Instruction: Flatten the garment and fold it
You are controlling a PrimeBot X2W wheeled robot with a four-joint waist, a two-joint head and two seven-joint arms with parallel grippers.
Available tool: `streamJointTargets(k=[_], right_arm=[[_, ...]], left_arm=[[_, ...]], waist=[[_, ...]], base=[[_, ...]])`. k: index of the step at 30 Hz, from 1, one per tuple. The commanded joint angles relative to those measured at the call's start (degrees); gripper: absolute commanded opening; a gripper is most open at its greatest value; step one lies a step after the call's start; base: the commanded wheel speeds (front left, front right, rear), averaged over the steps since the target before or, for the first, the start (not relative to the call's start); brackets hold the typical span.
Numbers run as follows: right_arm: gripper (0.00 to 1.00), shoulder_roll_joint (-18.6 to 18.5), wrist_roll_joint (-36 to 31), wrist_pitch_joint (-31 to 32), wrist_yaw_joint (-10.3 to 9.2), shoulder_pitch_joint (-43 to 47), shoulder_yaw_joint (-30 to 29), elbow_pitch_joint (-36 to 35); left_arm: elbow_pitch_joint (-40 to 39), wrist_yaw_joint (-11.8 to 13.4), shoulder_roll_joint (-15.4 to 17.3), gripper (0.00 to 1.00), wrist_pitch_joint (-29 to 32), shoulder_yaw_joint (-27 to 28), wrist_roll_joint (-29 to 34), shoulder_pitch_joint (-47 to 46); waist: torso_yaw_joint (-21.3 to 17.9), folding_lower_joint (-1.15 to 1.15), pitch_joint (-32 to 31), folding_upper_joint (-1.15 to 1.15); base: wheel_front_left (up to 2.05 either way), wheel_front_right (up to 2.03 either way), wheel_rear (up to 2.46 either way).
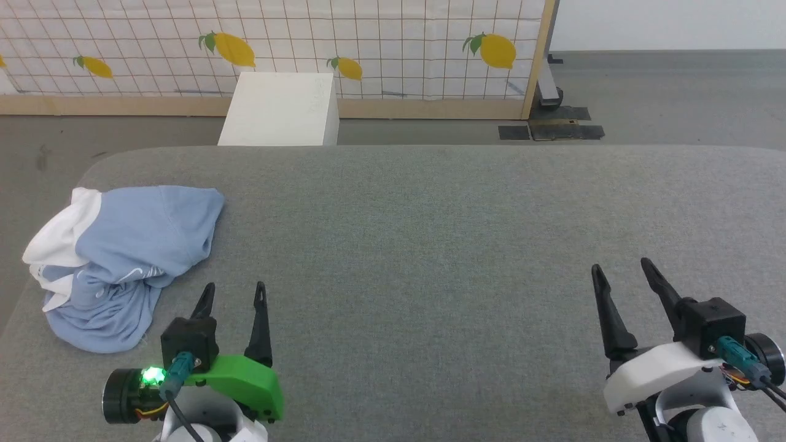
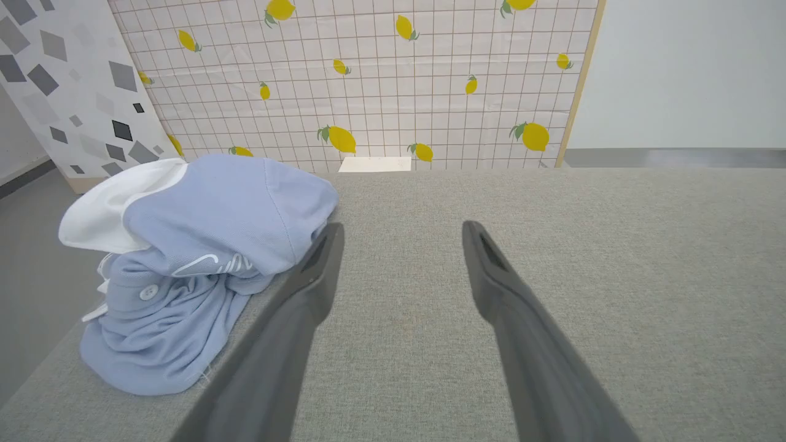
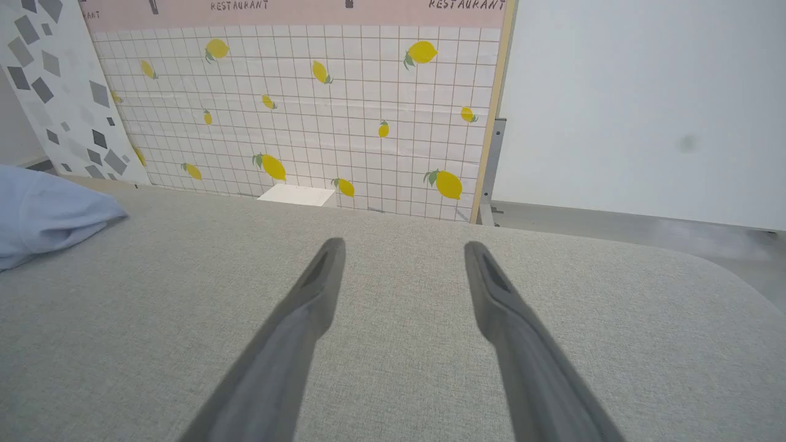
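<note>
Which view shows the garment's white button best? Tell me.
Left wrist view: the button sits close and clear on the crumpled garment. Head view: garment smaller, button unclear. Right wrist view: a blue edge of it.

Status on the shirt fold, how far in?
Done: nothing yet. The shirt lies crumpled in a heap at the left edge of the grey surface. In hand: nothing. The left gripper and right gripper are both open and empty, the left one close beside the heap. To do: grasp it, spread it flat, then fold.
</note>
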Motion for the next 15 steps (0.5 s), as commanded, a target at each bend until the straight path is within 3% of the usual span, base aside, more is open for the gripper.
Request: streamJointTargets(k=[1, 15], right_arm=[[1.00, 0.0, 0.6, -0.6, -0.02, 0.5, -0.3, 0.3], [1.00, 0.0, 1.5, -2.2, -0.03, 1.0, -1.6, 1.0]], left_arm=[[0.3, 0.2, -0.1, 1.00, -0.6, -0.2, -0.5, -0.4], [1.6, 0.2, -0.1, 1.00, -2.2, -0.8, -1.2, -0.6]], waist=[[0.0, 0.00, 0.0, 0.00], [-0.1, 0.00, 0.0, 0.00]], base=[[0.00, 0.00, 0.00], [0.00, 0.00, 0.00]])
